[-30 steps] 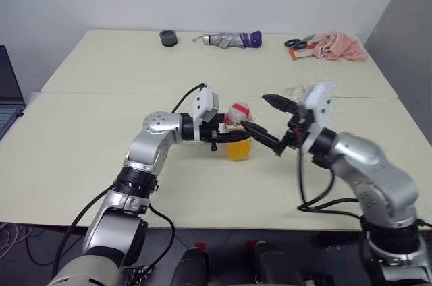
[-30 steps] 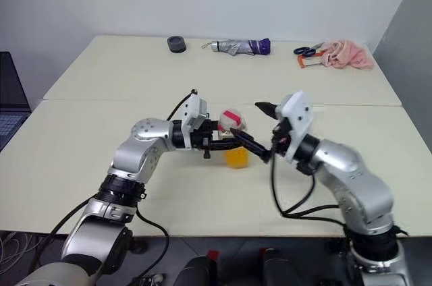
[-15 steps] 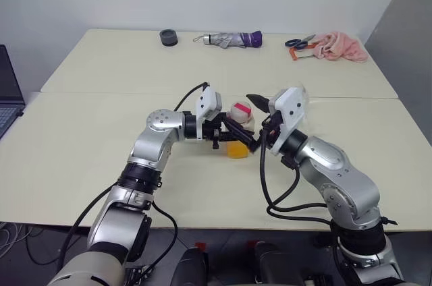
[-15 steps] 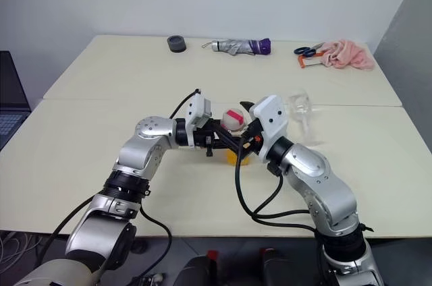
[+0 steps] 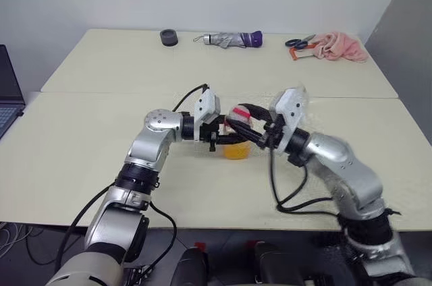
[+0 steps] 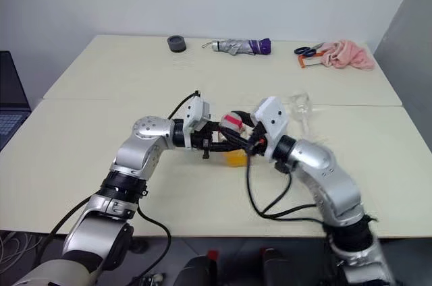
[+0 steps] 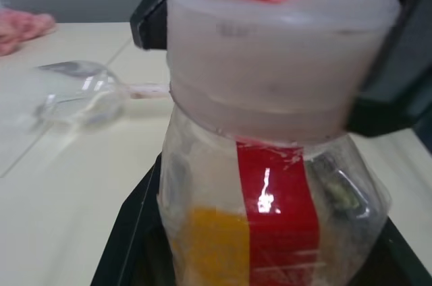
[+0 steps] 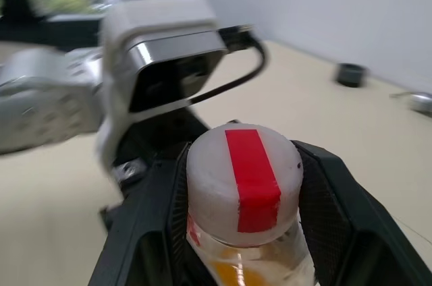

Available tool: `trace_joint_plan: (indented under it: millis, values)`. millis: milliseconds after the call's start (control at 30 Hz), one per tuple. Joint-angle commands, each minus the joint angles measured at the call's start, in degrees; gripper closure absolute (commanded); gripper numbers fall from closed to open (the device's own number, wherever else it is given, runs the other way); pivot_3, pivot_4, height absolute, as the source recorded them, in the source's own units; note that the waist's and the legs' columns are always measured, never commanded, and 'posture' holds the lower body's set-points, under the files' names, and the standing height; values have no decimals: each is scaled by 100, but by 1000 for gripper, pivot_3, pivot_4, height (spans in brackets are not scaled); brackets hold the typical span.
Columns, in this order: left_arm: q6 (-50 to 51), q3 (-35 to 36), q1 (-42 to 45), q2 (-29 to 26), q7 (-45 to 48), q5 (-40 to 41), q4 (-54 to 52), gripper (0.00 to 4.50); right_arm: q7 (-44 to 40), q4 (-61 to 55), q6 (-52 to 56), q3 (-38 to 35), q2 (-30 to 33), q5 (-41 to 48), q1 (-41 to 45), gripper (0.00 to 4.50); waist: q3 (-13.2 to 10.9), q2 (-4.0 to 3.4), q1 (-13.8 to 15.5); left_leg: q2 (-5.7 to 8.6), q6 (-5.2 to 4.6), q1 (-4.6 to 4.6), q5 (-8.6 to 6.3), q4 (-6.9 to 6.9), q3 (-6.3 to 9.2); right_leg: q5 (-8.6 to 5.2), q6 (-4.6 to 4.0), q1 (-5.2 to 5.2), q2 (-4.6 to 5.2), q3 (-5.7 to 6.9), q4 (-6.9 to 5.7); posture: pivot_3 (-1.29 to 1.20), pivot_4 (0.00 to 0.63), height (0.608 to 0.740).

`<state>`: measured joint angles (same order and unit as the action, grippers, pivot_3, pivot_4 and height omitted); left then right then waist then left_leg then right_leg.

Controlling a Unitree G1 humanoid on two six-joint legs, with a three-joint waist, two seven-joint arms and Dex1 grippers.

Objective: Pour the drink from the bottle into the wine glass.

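Observation:
The bottle (image 5: pixel 236 144) is held upright in the air above mid-table, with the orange drink (image 5: pixel 237 152) filling its lower part. My left gripper (image 5: pixel 226 139) is shut on the bottle's body from the left. Its white cap with the red strip (image 8: pixel 243 177) sits between the two black fingers (image 8: pixel 324 212) of my right gripper (image 5: pixel 247 116), which press on it from both sides. The clear wine glass (image 6: pixel 302 106) lies on its side just behind my right wrist, partly hidden by it, and it holds nothing.
Along the far table edge lie a black round object (image 5: pixel 168 37), a folded grey-and-purple umbrella (image 5: pixel 229 39), scissors (image 5: pixel 297 42) and a pink cloth (image 5: pixel 341 46). A laptop (image 5: pixel 8 94) sits off the left side. A seam runs across the table behind the bottle.
My right gripper swung left over the bottle's top and its wide-open fingers closed in on the cap. My left gripper kept still with the bottle.

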<state>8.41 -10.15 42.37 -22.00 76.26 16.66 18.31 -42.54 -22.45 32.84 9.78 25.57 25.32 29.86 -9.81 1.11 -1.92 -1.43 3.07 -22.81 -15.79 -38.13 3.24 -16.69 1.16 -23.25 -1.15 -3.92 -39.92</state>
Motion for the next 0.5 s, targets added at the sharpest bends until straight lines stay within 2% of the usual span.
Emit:
trace_joint_plan:
  millis: [33, 133, 200, 233, 267, 400, 433, 500]
  values:
    - [-22, 59, 116, -136, 152, 70, -131, 2679, -1530, 332, -336, 232, 239, 411, 577, 2602, 0, 0, -9, -1, 0, 2, 0, 1, 1, 0, 0, 1, -1, 0, 0, 0, 150, 740]
    - [-77, 83, 159, -134, 146, 47, -78, 2680, -1940, 965, -318, 257, 244, 396, 945, 2602, 0, 0, -33, -10, -1, 6, -1, 4, 3, 0, -1, 1, -13, 1, -1, 0, 150, 740]
    - [-59, 120, 162, -110, 70, 61, -78, 2680, -1792, 1207, -407, 158, 160, 240, 965, 2602, 0, 0, -33, -12, -1, 5, 0, 4, 5, 0, -2, 0, -14, 2, -3, 0, 150, 740]
    - [-41, 131, 152, -103, 45, 72, -94, 2680, -1654, 1252, -454, 81, 107, 177, 937, 1861, 0, 0, -32, -13, -1, 4, 0, 4, 5, 0, -3, 0, -14, 2, -3, 0, 150, 740]
    - [-31, 137, 146, -101, 30, 80, -103, 2680, -1560, 1286, -486, 28, 66, 134, 922, 1629, 0, 0, -32, -13, -1, 2, 0, 3, 6, 0, -3, 0, -13, 2, -2, 0, 150, 740]
    - [18, 181, 92, -100, -110, 99, -102, 2681, -1155, 536, -163, -571, 263, 416, 340, 186, 0, 0, 16, -11, -1, -4, 0, 3, 7, 0, -3, -3, 4, 3, -3, 0, 150, 740]
    - [22, 193, 83, -94, -150, 105, -100, 2681, -1055, 236, -31, -699, 327, 539, 169, 0, 0, 0, 31, -11, -1, -8, 0, 3, 13, 0, -3, -3, 14, 8, -2, 0, 150, 740]
    - [34, 226, 84, -56, -237, 115, -71, 2681, -501, -407, 336, -950, 229, 818, -160, 0, 0, 0, 38, -9, -1, -15, 0, 1, 16, 0, -2, -3, 28, 10, 0, 0, 150, 740]
